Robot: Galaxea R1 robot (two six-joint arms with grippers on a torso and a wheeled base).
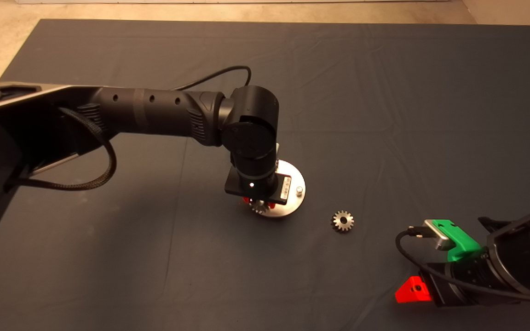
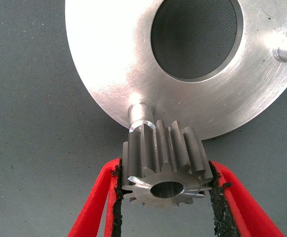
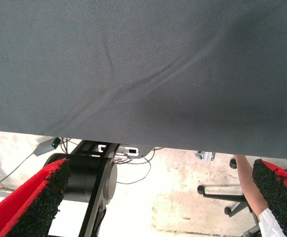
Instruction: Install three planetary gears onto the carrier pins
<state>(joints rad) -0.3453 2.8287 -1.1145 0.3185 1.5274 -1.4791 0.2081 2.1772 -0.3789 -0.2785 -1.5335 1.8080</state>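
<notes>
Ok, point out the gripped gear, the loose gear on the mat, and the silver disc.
gripped gear (image 2: 165,168), left wrist view, toothed side between the left gripper's pads.
loose gear (image 1: 342,221), head view, its centre hole.
silver disc (image 2: 114,59), left wrist view, bare flat face.

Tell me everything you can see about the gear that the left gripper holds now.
The gear is small, grey steel, with straight teeth and a round centre hole. The left gripper holds it by its toothed sides between the black pads. It sits just before one pin at the edge of the shiny silver disc, not yet on it. Whether it touches the pin, I cannot tell.
</notes>
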